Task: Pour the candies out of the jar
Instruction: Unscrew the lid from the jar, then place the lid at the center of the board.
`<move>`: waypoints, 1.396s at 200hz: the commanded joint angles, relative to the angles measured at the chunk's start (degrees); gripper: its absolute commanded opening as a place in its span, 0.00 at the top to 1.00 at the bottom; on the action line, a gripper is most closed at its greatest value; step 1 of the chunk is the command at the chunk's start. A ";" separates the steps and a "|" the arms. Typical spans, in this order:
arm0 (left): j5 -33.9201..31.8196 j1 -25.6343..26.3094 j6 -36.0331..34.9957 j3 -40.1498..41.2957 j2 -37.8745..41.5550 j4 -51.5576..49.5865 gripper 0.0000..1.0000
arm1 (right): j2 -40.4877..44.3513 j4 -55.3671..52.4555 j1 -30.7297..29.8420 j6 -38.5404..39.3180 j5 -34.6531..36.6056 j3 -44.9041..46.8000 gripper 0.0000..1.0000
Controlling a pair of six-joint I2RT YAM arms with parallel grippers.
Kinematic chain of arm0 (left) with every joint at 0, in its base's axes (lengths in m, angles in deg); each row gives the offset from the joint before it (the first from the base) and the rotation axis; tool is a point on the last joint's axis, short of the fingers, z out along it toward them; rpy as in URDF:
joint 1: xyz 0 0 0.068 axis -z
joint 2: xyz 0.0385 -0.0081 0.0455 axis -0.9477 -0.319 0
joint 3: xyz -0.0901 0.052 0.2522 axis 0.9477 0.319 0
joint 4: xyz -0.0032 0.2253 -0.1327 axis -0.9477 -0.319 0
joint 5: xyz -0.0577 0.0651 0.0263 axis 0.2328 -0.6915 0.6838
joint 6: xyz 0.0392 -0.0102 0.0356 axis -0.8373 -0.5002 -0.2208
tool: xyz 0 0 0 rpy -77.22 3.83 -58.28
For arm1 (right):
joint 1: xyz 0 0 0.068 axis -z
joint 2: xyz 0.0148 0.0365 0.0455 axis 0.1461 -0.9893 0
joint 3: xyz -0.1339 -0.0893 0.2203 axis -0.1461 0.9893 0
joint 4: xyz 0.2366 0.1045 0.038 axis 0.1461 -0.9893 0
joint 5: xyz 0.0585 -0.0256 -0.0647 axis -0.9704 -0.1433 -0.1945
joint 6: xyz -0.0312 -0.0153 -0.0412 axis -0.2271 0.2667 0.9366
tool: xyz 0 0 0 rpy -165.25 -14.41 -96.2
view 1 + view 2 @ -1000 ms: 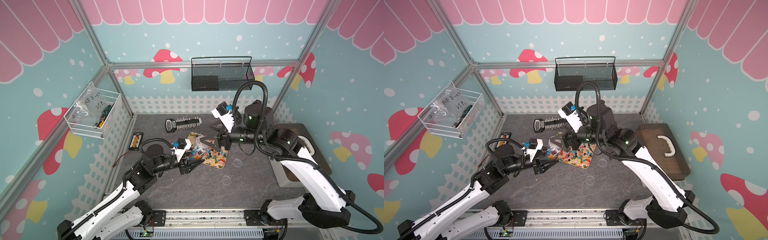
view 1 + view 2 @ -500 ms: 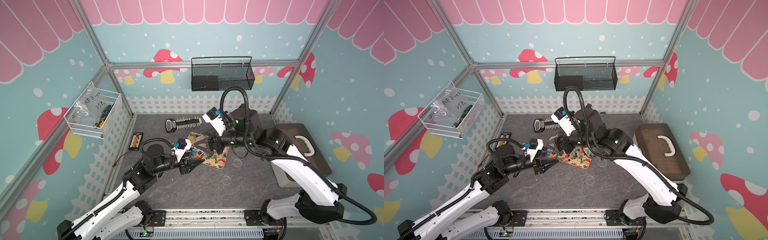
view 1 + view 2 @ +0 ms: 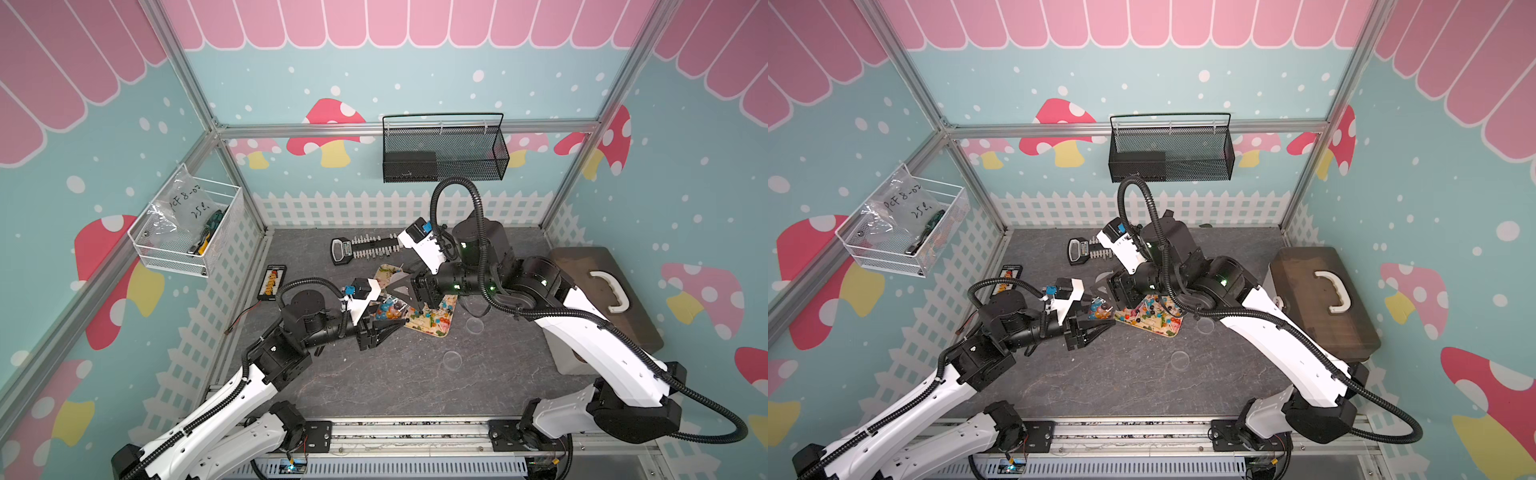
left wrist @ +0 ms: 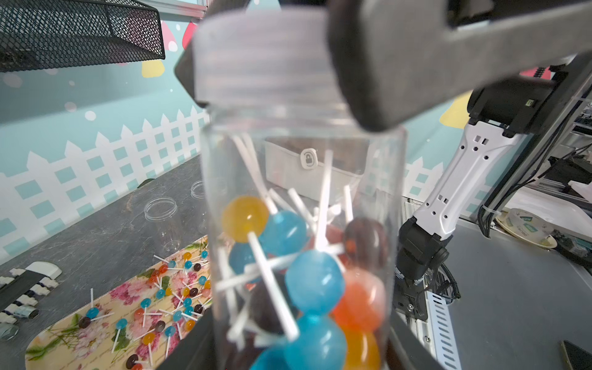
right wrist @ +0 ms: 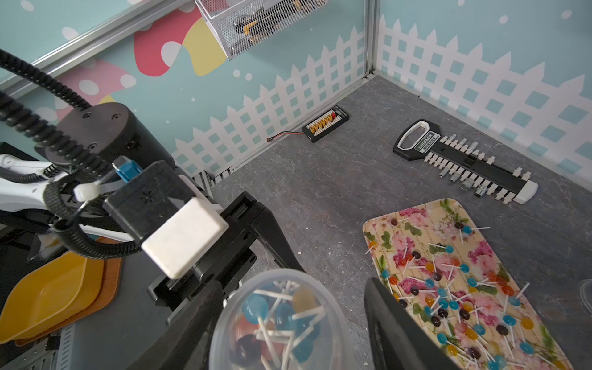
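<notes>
Grey stone-pattern desk [image 3: 374,386], walled in by pastel mushroom print with a white fence border.

Jar [image 4: 301,192]: clear, lid [image 4: 262,57] on. Left jaws clenched on its body. Their dark fingers [image 4: 410,349] show on either side of the end away from the lid. In both top views the jar [image 3: 388,309] is held at the left edge of the tray [image 3: 436,328].

Candies [image 4: 314,282] in jar: blue, orange, yellow and dark heads on white sticks, piled at the end away from the lid. More candies [image 5: 448,301] lie loose all over the floral tray.

Right jaws: spread, straddling the lid. One finger [image 5: 192,323] is against the rim. A slit of desk shows between the rim and the other finger [image 5: 390,326]. Not clenched on it.

Around the tray:
- Behind it, toward the back fence: black rail [image 3: 365,249] with white clips and metal sockets.
- To its left, by the side fence: small black board [image 3: 272,282] with yellow connectors and a thin wire trailing.
- Just right of it: two clear rings [image 3: 473,324] flat on the desk.
- Farther right: brown case [image 3: 602,291] with a white handle.
- Above, on the back wall: black mesh basket [image 3: 444,149].
- On the left wall: white wire basket [image 3: 187,232] holding a plastic bag and tools.
</notes>
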 commanded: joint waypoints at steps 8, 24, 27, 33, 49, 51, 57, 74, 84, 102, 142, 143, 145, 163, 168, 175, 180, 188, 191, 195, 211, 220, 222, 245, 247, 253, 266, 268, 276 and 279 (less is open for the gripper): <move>-0.22 -0.22 -1.07 0.11 0.93 1.15 0.41 | -0.31 -0.66 -0.40 0.62 0.25 -1.29 0.42; -0.13 -0.26 -1.06 0.02 0.83 1.15 0.41 | -0.15 -0.50 -0.42 1.21 -0.36 -1.46 0.46; -0.07 -0.27 -1.06 0.02 0.79 1.21 0.41 | -0.11 -0.49 -0.42 1.35 -0.48 -1.47 0.47; -0.07 -0.27 -0.97 0.02 0.74 1.22 0.41 | -0.05 -0.33 -0.42 1.82 -0.88 -1.60 0.47; 0.13 -0.27 -0.89 -0.15 0.66 1.16 0.41 | 0.40 -0.20 -0.42 3.39 -1.32 -2.20 0.47; 0.15 -0.27 -0.88 -0.16 0.66 1.20 0.41 | 0.39 -0.24 -0.40 3.66 -1.43 -2.29 0.47; 0.30 -0.27 -0.79 -0.16 0.66 1.20 0.41 | 0.54 -0.22 -0.31 4.72 -1.60 -2.50 0.47; 0.80 -0.27 -0.58 -0.29 0.67 1.31 0.41 | 1.06 -0.13 0.18 8.31 -1.93 -3.03 0.48; 1.25 -0.27 -0.37 -0.33 0.65 1.39 0.41 | 1.16 -0.16 1.18 10.35 -3.62 -3.54 0.49; 1.87 -0.26 -0.10 -0.58 0.57 1.40 0.41 | 1.10 0.49 3.07 13.19 -8.43 -4.60 0.49; 2.16 -0.27 0.26 -0.69 0.93 1.55 0.41 | 1.84 2.56 6.11 17.07 -16.22 -6.35 0.47; 2.16 -0.27 0.26 -0.69 0.97 1.56 0.41 | 1.82 2.58 6.14 17.12 -16.23 -6.41 0.47; 2.15 -0.27 0.26 -0.69 1.00 1.57 0.41 | 1.87 2.66 6.23 17.20 -16.25 -6.53 0.46; 2.04 -0.27 0.51 -0.52 1.27 1.55 0.41 | 2.53 2.62 6.77 17.74 -14.96 -6.50 0.45; 1.86 -0.27 0.58 -0.51 1.43 1.63 0.41 | 2.94 2.66 6.87 17.98 -14.31 -6.12 0.45; 1.81 -0.26 0.65 -0.43 1.66 1.57 0.41 | 3.47 2.67 6.96 18.15 -13.23 -5.33 0.44; 1.76 -0.27 0.78 -0.38 1.79 1.57 0.41 | 3.94 2.70 7.05 18.24 -12.24 -4.65 0.44; 1.63 -0.27 0.89 -0.33 2.17 1.57 0.41 | 4.81 2.89 7.13 18.33 -10.82 -3.15 0.44; 1.52 -0.27 0.95 -0.26 2.27 1.57 0.41 | 5.10 2.99 7.14 18.34 -10.33 -2.41 0.44; 1.39 -0.22 0.96 -0.25 2.45 1.62 0.41 | 5.62 3.16 7.14 18.35 -9.55 -1.40 0.44; 0.80 -0.27 1.15 -0.16 3.40 0.99 0.41 | 8.08 4.97 7.30 17.73 -6.87 3.89 0.43; 0.36 -0.27 1.51 0.06 4.17 0.87 0.41 | 9.85 6.53 7.31 17.25 -5.53 7.58 0.43; 0.21 -0.22 1.54 0.09 4.35 0.87 0.41 | 10.23 6.83 7.31 17.14 -5.21 8.42 0.43; -1.10 -0.27 2.09 0.63 6.58 0.54 0.41 | 14.45 11.63 7.31 15.97 -1.85 19.08 0.44; -1.21 -0.27 2.10 0.63 6.73 0.46 0.41 | 14.76 12.21 7.31 15.92 -1.59 20.10 0.44; -1.57 -0.27 2.10 0.72 7.30 0.16 0.41 | 15.85 13.93 7.32 15.66 -1.01 23.10 0.44; -2.15 -0.27 2.01 0.72 8.16 -0.25 0.41 | 18.11 18.29 7.31 14.98 -0.44 30.30 0.44; -2.31 -0.22 2.02 0.79 8.25 -0.31 0.40 | 18.40 18.98 7.31 14.97 -0.49 31.35 0.44; -2.40 -0.27 2.01 0.80 8.50 -0.49 0.41 | 19.57 21.85 7.32 14.83 -0.54 35.65 0.44; -2.37 -0.27 2.08 0.73 8.54 -0.44 0.41 | 19.94 22.85 7.31 14.65 -0.46 37.14 0.44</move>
